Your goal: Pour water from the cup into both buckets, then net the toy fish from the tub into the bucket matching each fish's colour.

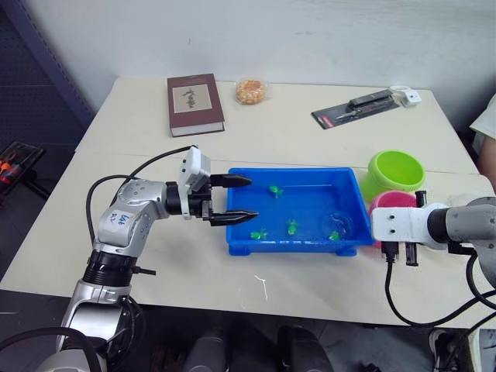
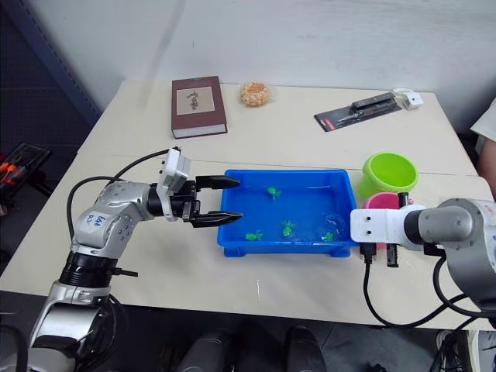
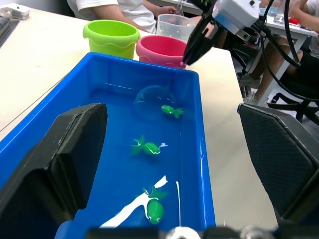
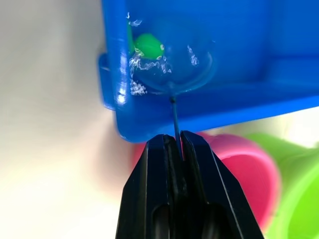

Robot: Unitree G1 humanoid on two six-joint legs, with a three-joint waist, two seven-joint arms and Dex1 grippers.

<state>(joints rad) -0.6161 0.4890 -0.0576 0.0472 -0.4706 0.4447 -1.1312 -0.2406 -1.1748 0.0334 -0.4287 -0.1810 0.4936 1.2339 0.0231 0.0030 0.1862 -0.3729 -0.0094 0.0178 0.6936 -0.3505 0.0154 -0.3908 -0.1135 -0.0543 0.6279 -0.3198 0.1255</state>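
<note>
The blue tub holds water and several green toy fish. My left gripper is open at the tub's left end, its fingers well above the rim. My right gripper is shut on the thin dark handle of the net. The net's hoop is dipped into the tub's right end beside a green fish. The lime green bucket and the pink bucket stand just right of the tub. Behind the pink bucket stands the clear cup.
A dark red book, a small snack bag and a packaged tool lie along the table's far side. A person in white sits at the table's right end, beyond the buckets.
</note>
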